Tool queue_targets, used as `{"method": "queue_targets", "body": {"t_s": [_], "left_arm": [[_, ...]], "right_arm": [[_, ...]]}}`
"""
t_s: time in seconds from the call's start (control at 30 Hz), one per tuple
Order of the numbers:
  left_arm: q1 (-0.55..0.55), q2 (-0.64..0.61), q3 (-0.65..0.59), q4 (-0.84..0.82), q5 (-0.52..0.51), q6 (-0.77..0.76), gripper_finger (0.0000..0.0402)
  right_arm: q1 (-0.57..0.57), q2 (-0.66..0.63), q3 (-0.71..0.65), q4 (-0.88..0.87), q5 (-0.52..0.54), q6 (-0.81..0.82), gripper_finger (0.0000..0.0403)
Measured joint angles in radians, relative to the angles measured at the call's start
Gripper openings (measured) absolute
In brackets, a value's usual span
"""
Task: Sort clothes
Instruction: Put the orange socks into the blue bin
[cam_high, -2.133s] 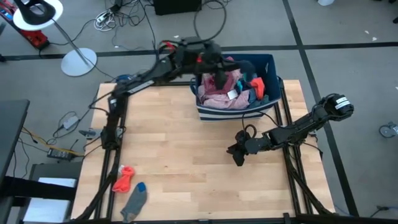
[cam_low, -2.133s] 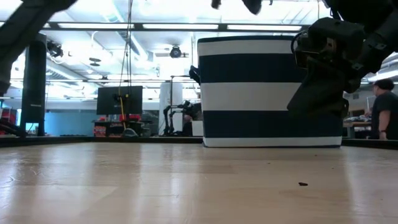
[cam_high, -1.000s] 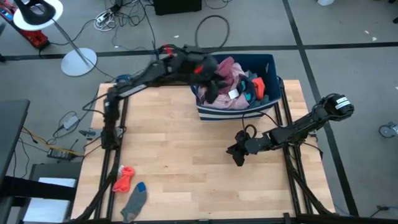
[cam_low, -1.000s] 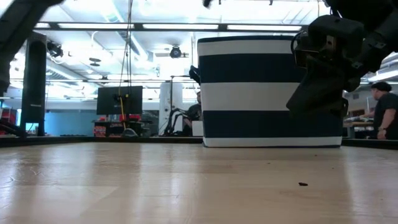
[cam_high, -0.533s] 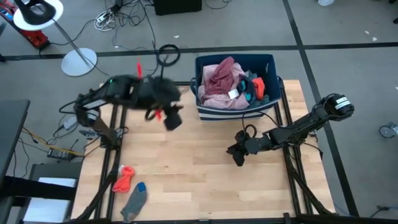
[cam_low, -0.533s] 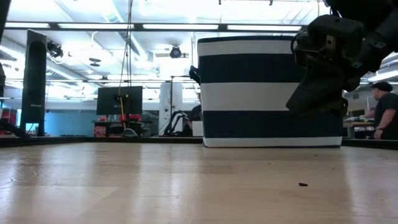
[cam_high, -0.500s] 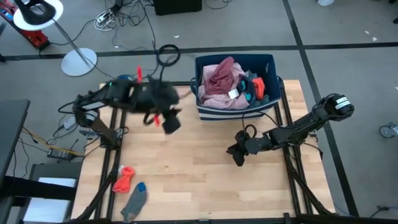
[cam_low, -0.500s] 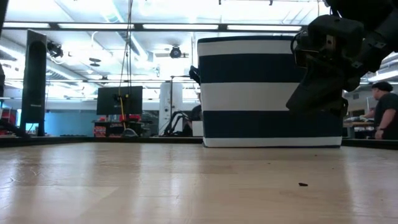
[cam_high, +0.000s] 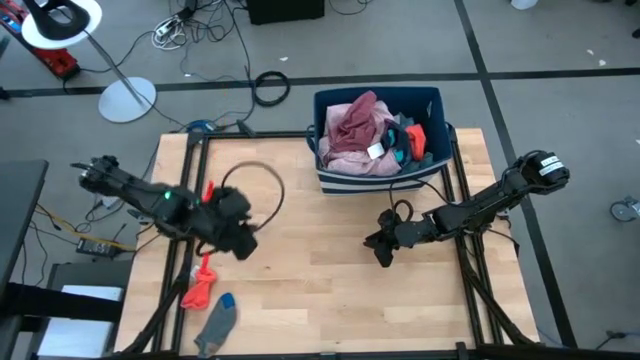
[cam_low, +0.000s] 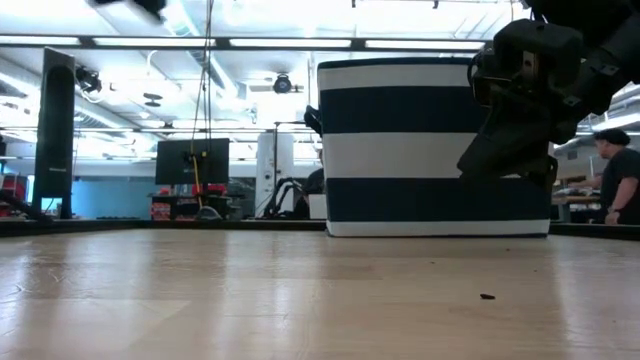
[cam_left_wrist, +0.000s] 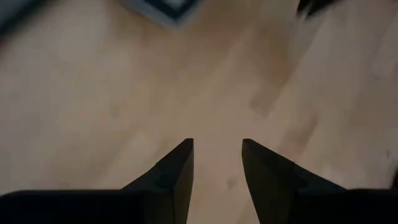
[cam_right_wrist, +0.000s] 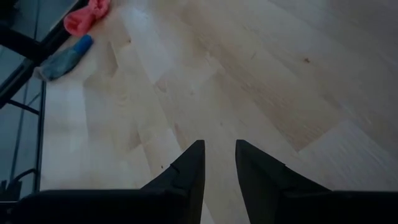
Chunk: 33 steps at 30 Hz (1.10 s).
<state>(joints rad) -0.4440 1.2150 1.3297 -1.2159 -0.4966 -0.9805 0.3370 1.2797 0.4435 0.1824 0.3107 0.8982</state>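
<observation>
The clothes lie in two places. A pink garment (cam_high: 352, 125) with teal, blue and red-orange pieces fills the dark blue striped bin (cam_high: 432, 98) at the table's far edge. A red-orange piece (cam_high: 199, 288) and a blue-grey sock (cam_high: 217, 318) lie flat at the near left corner, also seen as red-orange piece (cam_right_wrist: 87, 15) and sock (cam_right_wrist: 65, 57). My left gripper (cam_high: 243, 243) hangs open over bare wood at the table's left, just beyond the red-orange piece; nothing is between its fingers (cam_left_wrist: 217, 144). My right gripper (cam_high: 383, 247) waits near the bin's front, its fingers (cam_right_wrist: 219, 149) slightly apart over bare wood.
The bin (cam_low: 430, 140) stands as a tall wall at the far side. The middle of the wooden table (cam_high: 320, 270) is bare. A black cable loop (cam_high: 255, 190) trails from my left arm. Beyond the table, a floor lamp (cam_high: 125, 98) and cables lie on the floor.
My left gripper has swung away from the bin, toward the table's left and near edges, and has come down, turning as it went. It now hangs over the left part of the table, close to the red-orange piece. The bin and the clothes on the table have stayed put, but the pink cloth in the bin has shifted.
</observation>
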Motion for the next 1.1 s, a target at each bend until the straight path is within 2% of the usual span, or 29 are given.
{"method": "queue_targets", "body": {"t_s": [0.13, 0.37, 0.5, 0.73, 0.97, 1.1], "left_arm": [[-0.058, -0.068, -0.182, 0.074, 0.111, -0.163, 0.0141], [-0.139, -0.078, -0.371, 0.102, 0.333, -0.339, 0.0141], [-0.221, -0.077, -0.466, 0.148, 0.349, -0.442, 0.014], [-0.382, -0.078, -0.57, 0.239, 0.3, -0.602, 0.014], [-0.542, -0.078, -0.609, 0.209, 0.384, -0.686, 0.014], [-0.611, -0.078, -0.638, 0.221, 0.404, -0.737, 0.014]], "right_arm": [[0.0, 0.0, 0.0, -0.002, 0.0, 0.0, 0.0091], [0.0, 0.0, 0.0, -0.003, 0.0, 0.012, 0.0091], [0.0, 0.0, 0.0, -0.001, 0.0, 0.025, 0.0089], [0.0, 0.0, 0.0, 0.003, 0.0, 0.025, 0.0091], [0.0, 0.0, 0.0, 0.011, 0.0, 0.027, 0.0091], [0.003, 0.0, 0.0, 0.037, 0.0, 0.085, 0.0091]]}}
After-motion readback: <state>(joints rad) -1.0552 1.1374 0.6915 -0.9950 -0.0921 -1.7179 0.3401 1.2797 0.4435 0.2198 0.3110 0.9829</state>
